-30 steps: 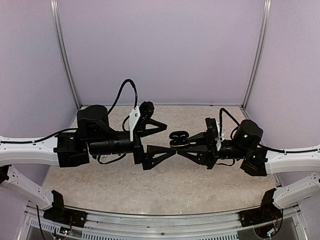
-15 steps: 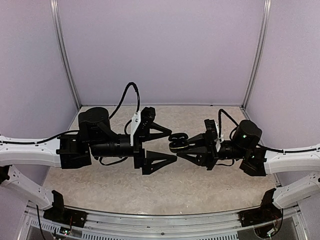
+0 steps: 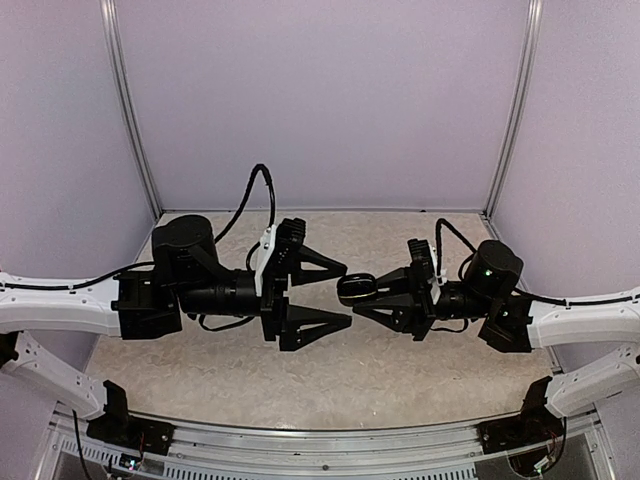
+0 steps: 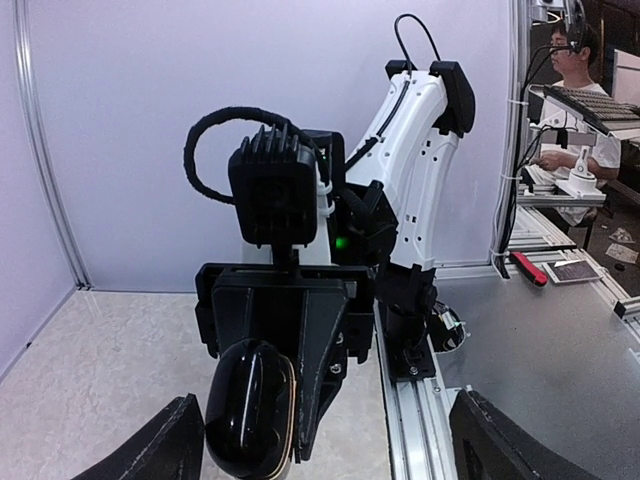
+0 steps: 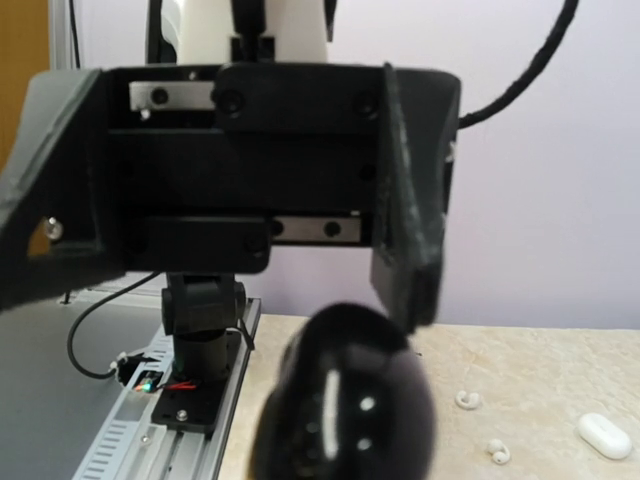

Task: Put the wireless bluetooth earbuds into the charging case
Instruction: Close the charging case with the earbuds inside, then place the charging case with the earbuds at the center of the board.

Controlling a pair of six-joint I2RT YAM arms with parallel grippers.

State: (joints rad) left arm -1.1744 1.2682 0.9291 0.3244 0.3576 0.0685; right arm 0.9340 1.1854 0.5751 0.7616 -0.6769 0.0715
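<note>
My right gripper (image 3: 368,291) is shut on a glossy black charging case (image 3: 353,290) and holds it in the air above the table, pointing left. In the left wrist view the case (image 4: 248,410) shows a thin seam down its right side. My left gripper (image 3: 343,294) is open, its two fingers above and below the case in the top view without touching it. In the right wrist view the case (image 5: 345,405) is a blurred mass that hides my own fingers. Two tiny white earbuds (image 5: 467,400) (image 5: 497,452) lie on the table behind it.
A white oblong case (image 5: 605,435) lies on the table at the far right of the right wrist view. The aluminium rail (image 3: 320,440) with the arm bases runs along the near edge. Purple walls enclose the beige table (image 3: 380,370).
My left gripper has moved toward the front, so its fingers now flank the case, and its jaws have narrowed slightly. The case now looks flatter, one shape instead of two lobes.
</note>
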